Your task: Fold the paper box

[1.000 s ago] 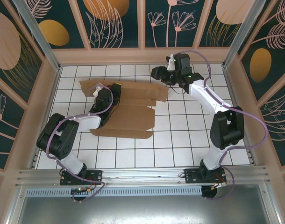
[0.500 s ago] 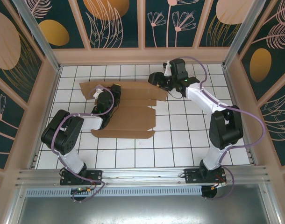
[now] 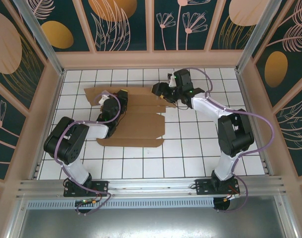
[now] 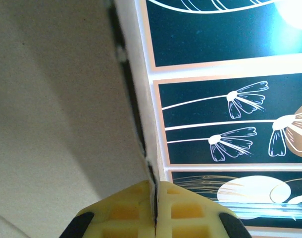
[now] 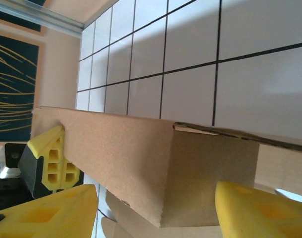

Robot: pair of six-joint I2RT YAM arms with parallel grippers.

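The paper box is a flat brown cardboard sheet with flaps, lying on the white tiled table left of centre. My left gripper is at its back edge, left of the middle; in the left wrist view its yellow fingers are pressed shut on a thin edge of the cardboard. My right gripper is at the sheet's back right end. It stands open, and a raised, creased cardboard flap sits between its two yellow fingers. The left gripper's finger shows beyond that flap.
White tiles lie bare to the right of the sheet and in front of it. Peach walls with dark floral panels enclose the table on three sides, close behind both grippers.
My right gripper has moved left from the back right onto the sheet's right end, where the flap now stands raised. The left gripper still holds the back edge, in from the left corner, and has barely moved.
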